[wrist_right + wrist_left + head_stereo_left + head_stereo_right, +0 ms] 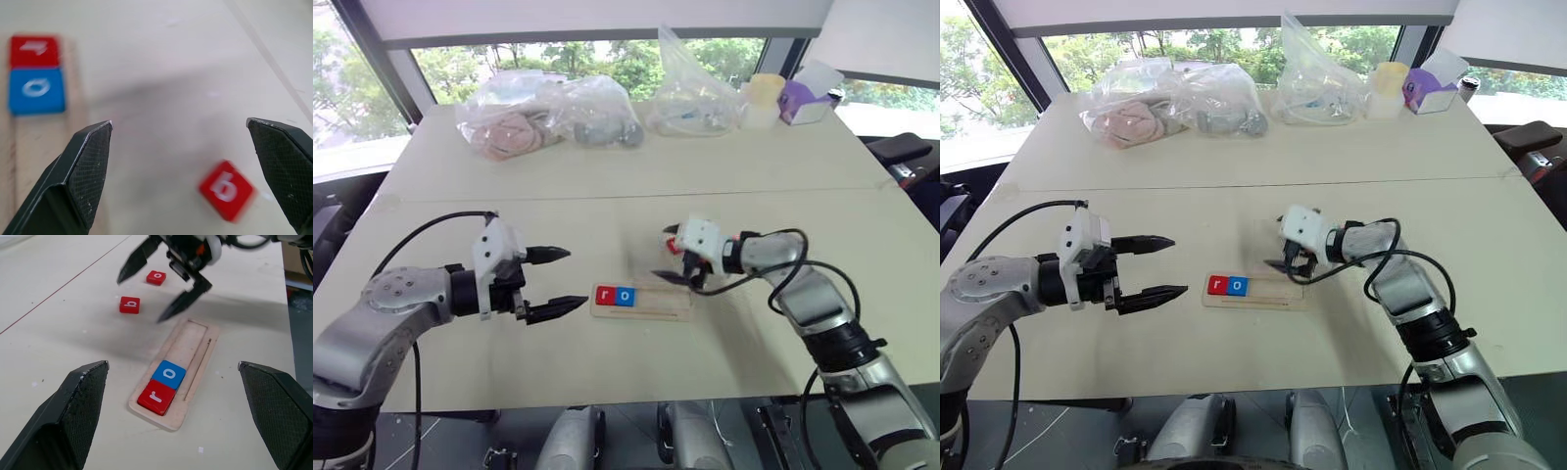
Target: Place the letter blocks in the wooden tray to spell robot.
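1. So, the wooden tray [641, 301] lies flat on the pale counter [607, 196], and everything else is easiest placed from it.
2. At the tray's left end sit two letter blocks side by side in the slot: a red r block [156, 397] at the very end and a blue o block [168, 375] touching it on the inner side. The slot past them is bare wood.
3. Beyond the tray, on the counter, a red b block [129, 305] lies loose, with a red o block [156, 277] a little farther off. The two are apart from each other and clear of the tray.
4. The right gripper [671, 257] hangs above the counter just past the tray's right half, near the b block. Its jaws stand wide apart and grasp nothing; from its own wrist the b block shows low between the fingers [78, 171], untouched.
5. The left gripper [553, 282] hovers off the tray's left end, pointing toward it, near but not touching. Its jaws are also spread wide and hold nothing.
6. Well beyond the tray, along the counter's far edge, lie several clear plastic bags [548, 113] and a purple box [803, 101].
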Robot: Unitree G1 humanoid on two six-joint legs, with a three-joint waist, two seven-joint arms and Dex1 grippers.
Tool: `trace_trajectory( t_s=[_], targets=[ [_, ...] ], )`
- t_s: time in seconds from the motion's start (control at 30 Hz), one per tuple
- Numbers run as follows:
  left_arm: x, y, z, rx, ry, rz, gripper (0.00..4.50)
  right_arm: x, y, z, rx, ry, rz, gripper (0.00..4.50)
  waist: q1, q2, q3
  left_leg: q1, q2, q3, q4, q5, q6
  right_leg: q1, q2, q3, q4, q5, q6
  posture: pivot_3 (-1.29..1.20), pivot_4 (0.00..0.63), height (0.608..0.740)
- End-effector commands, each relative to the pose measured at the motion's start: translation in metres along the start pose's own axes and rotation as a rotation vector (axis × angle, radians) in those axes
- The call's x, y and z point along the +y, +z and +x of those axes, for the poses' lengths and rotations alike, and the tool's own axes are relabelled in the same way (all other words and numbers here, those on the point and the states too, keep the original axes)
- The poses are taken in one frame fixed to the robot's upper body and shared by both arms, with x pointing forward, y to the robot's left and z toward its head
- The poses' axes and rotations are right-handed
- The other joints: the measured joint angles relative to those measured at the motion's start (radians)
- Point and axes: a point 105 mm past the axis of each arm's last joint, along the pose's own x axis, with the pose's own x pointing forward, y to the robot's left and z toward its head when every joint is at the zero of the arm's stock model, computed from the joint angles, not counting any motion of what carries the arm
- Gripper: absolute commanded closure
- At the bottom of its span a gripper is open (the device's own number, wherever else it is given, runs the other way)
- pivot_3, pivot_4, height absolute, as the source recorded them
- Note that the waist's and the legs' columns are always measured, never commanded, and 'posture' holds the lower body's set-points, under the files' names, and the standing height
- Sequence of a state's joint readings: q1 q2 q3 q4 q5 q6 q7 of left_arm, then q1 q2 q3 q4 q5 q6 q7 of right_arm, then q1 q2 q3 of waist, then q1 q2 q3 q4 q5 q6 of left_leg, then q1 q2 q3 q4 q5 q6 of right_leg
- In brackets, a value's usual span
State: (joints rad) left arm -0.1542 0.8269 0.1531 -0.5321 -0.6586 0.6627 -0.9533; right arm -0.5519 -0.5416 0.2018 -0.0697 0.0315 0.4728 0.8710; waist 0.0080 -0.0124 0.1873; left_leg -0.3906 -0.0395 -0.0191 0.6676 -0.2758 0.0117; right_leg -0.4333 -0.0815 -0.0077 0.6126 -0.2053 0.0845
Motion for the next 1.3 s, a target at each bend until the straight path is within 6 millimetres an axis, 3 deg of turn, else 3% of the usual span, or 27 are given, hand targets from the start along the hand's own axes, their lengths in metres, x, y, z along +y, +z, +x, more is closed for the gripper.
trace_trajectory(
  t_s=[0.03, 0.2, 0.4, 1.0, 1.13, 1.27, 1.3],
  targets=[
    [-0.001, 0.008, -0.002, -0.013, 0.0, 0.051, 0.06, -0.012, 0.01, -0.001, -0.023, -0.12, 0.112, 0.0, -0.002, 0.0, 0.0, 0.0, 0.0, 0.0, 0.0, 0.0, 0.0, 0.0, 0.0, 0.0, 0.0, 0.0, 0.0, 0.0, 0.15, 0.725],
    [0.0, 0.008, 0.0, -0.013, -0.003, 0.058, 0.06, -0.013, 0.002, 0.01, 0.037, -0.245, 0.307, 0.0, -0.002, 0.0, 0.0, 0.0, 0.0, 0.0, 0.0, 0.0, 0.0, -0.001, 0.0, 0.0, 0.0, 0.0, 0.0, 0.0, 0.15, 0.725],
    [0.0, 0.009, 0.0, -0.011, -0.006, 0.065, 0.06, -0.021, -0.009, 0.016, 0.113, -0.391, 0.374, 0.0, -0.003, 0.0, 0.0, -0.001, 0.0, 0.0, -0.001, 0.0, 0.0, -0.002, -0.001, 0.001, 0.0, 0.0, 0.0, 0.0, 0.15, 0.725],
    [-0.004, 0.011, 0.001, -0.004, -0.023, 0.083, 0.06, 0.002, -0.047, 0.033, 0.233, -0.381, 0.524, 0.0, -0.026, 0.0, 0.0, 0.0, 0.0, 0.001, -0.001, 0.0, 0.0, -0.001, 0.002, 0.0, 0.001, 0.0, 0.0, 0.0, 0.15, 0.725],
    [-0.004, 0.011, 0.003, -0.008, -0.02, 0.082, 0.0, 0.004, -0.048, 0.035, 0.236, -0.382, 0.568, 1.19, -0.026, 0.0, 0.0, 0.001, 0.0, 0.001, -0.001, 0.0, 0.0, 0.0, 0.002, 0.0, 0.001, 0.0, 0.0, 0.0, 0.15, 0.725],
    [-0.003, 0.01, 0.005, -0.015, -0.021, 0.072, 0.0, 0.006, -0.044, 0.028, 0.228, -0.384, 0.587, 3.23, -0.022, 0.0, 0.0, 0.001, 0.0, 0.001, -0.001, 0.0, 0.0, 0.0, 0.002, 0.0, 0.002, 0.0, 0.0, 0.0, 0.15, 0.725],
    [-0.003, 0.009, 0.006, -0.016, -0.023, 0.071, 0.0, 0.006, -0.042, 0.023, 0.225, -0.392, 0.588, 3.23, -0.021, 0.0, 0.0, 0.001, 0.0, 0.0, -0.001, 0.0, 0.0, 0.0, 0.002, 0.0, 0.002, 0.0, 0.0, 0.0, 0.15, 0.725]
  ],
)
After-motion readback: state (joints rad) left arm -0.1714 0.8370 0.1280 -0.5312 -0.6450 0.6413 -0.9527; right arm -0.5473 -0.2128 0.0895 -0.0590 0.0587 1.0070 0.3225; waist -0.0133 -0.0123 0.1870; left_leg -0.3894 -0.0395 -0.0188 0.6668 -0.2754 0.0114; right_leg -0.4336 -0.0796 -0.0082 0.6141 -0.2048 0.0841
